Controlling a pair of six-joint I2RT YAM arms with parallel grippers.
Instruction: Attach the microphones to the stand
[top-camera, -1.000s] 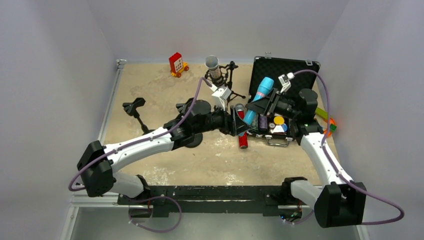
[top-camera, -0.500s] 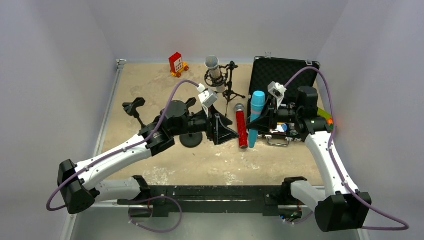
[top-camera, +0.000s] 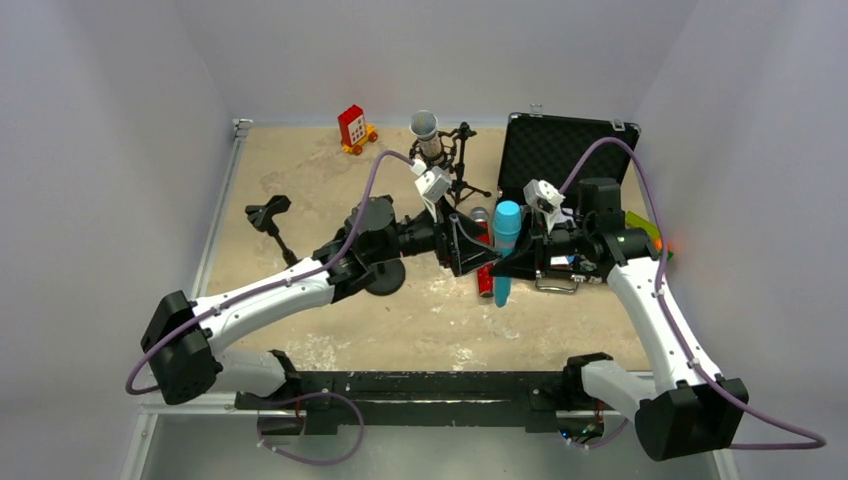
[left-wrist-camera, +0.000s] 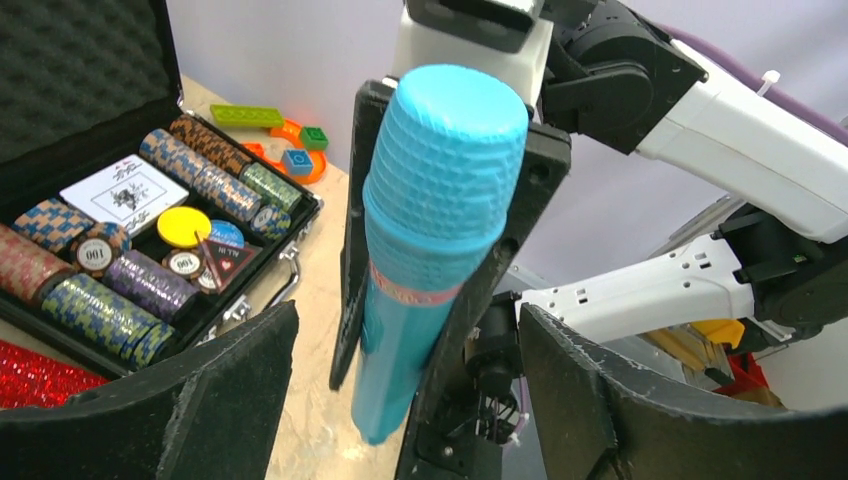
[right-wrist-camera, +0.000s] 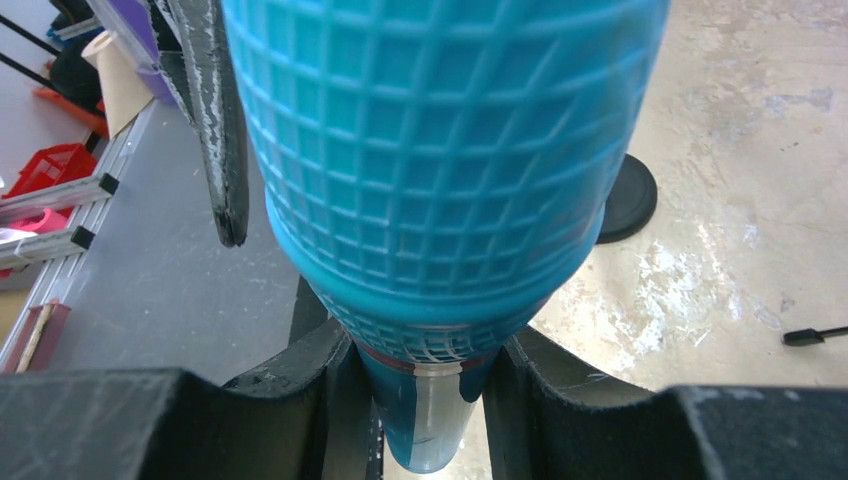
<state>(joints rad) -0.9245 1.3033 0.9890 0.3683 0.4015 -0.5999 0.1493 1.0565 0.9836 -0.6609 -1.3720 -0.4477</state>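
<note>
**Left gripper** (left-wrist-camera: 408, 312): mine. Jaws released and spread wide, nothing gripped between them. They face the blue microphone from its left side and do not touch it.

**Right gripper** (right-wrist-camera: 425, 372): mine. Jaws clenched on the blue microphone's handle, just below the head; one finger (right-wrist-camera: 325, 400) presses each side.

**Light blue microphone** (top-camera: 505, 245): held upright in the air by my right gripper, head uppermost and tail pointing down at the table. There is a pinkish band under the head. It sits mid-table, between my two wrists.

**Red-glitter microphone** (top-camera: 485, 284): lies flat on the table beneath the blue one, partly hidden by my grippers, with its grey head towards the far side.

**Silver microphone** (top-camera: 425, 128): grey mesh head, seated upright in the cradle of a black tripod stand (top-camera: 462, 180) at the far edge.

**Small clip stand** (top-camera: 268, 216): black, on the left of the table, clip unoccupied.

**Round black base** (top-camera: 385, 280): under my left forearm.

**Poker-chip case** (left-wrist-camera: 70, 90): open with its foam lid up, chips and cards inside, to the right.

**Red toy block** (top-camera: 353, 128): far edge, left of the tripod stand.
</note>
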